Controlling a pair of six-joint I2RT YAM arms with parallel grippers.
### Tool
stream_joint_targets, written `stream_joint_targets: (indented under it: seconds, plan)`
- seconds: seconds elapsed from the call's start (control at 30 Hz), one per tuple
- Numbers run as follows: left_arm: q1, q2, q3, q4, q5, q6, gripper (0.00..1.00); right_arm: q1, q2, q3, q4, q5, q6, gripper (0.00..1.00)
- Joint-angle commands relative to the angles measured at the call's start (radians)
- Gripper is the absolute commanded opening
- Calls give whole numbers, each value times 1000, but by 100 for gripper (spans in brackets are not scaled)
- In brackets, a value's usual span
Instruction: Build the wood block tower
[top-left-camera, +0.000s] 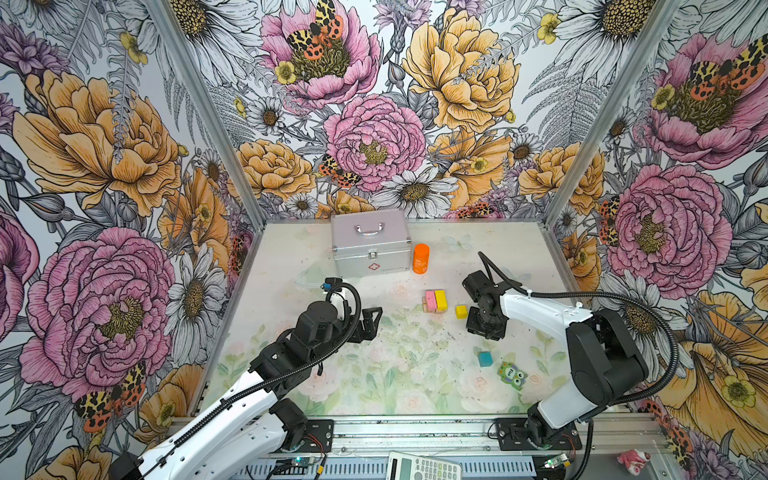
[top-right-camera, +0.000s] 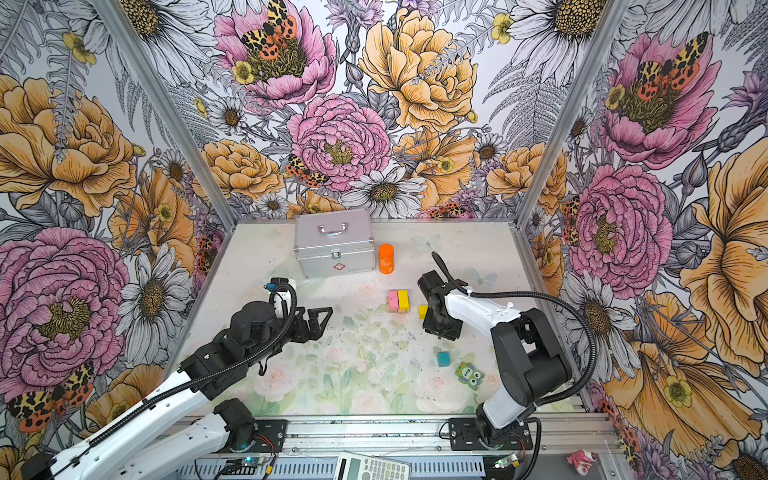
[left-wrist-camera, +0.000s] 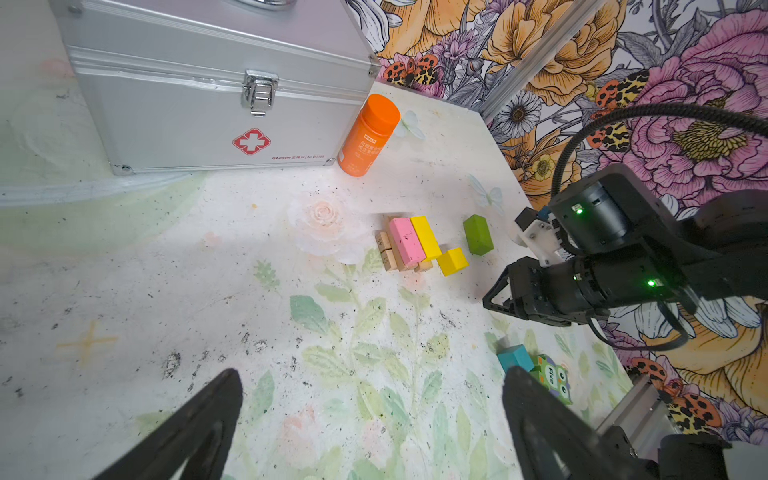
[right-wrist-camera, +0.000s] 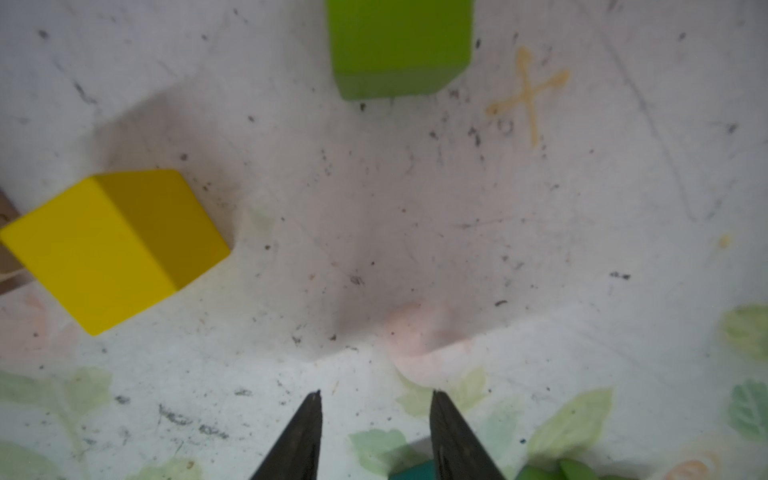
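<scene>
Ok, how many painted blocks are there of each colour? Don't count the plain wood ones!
Yellow: 2 (yellow bar, yellow cube)
Green: 1 (green bar)
Pink: 1 (pink plank)
Teal: 1 (teal cube)
Total: 5

A silver metal case (top-left-camera: 370, 245) with a top handle, a front latch and a red cross emblem sits at the back of a pale surface (top-left-camera: 395, 374) printed with faint roses and green leaves and speckled with dark marks. An orange cylindrical bottle (top-left-camera: 421, 258) with an orange cap stands upright just beside the case's right front corner. Walls (top-left-camera: 374, 124) papered with large pink and yellow flowers, daisies and moths enclose three sides. Beyond the near edge, on the metal frame, lie a grey calculator (top-left-camera: 424, 467) and, far right, a small pink object (top-left-camera: 632, 460).
</scene>
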Motion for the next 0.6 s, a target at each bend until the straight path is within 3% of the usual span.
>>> stream_joint_targets:
  seconds: [0.0,0.3,0.57]
  plan:
    - [10,-20,-15,-15,-10,17,99,0,-55,9,-13,15,-9,50]
    - [27,18,-6,16,24,30,99,96,-290,-128,-84,-18,47,66]
    - [34,12,-9,23,58,14,99,111,-312,-235,-43,-19,54,63]
